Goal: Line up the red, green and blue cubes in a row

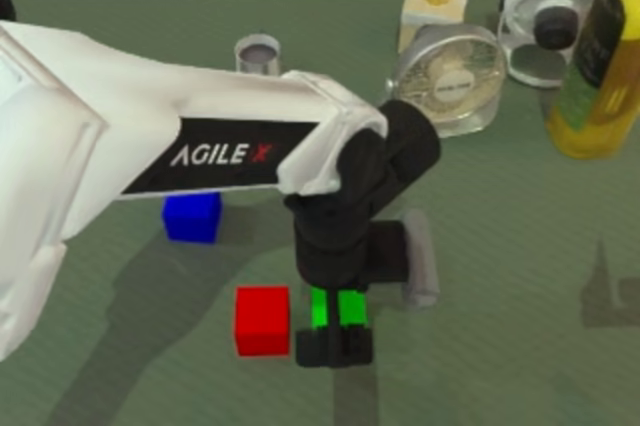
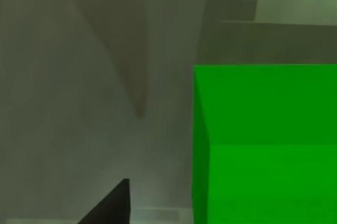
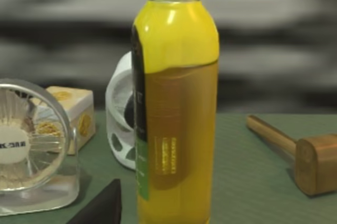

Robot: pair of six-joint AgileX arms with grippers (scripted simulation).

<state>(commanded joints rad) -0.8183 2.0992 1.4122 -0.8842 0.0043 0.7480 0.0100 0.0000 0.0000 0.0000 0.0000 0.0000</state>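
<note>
The green cube [image 1: 337,308] rests on the table right of the red cube [image 1: 262,320], a small gap between them. My left gripper [image 1: 335,346] stands open over the green cube, its fingers on either side. In the left wrist view the green cube [image 2: 263,145] fills the lower right, and one dark finger [image 2: 113,208] stays clear of it. The blue cube [image 1: 192,216] lies farther back and to the left, partly under the arm. My right gripper is out of the top view; one dark finger [image 3: 102,205] shows in the right wrist view, holding nothing.
At the back right stand a cream box [image 1: 432,4], a clear round fan [image 1: 450,76], a white round holder [image 1: 550,11] and a tall yellow oil bottle [image 1: 600,66]. A small grey cup [image 1: 258,53] stands at the back. A wooden mallet [image 3: 310,161] lies beyond the bottle.
</note>
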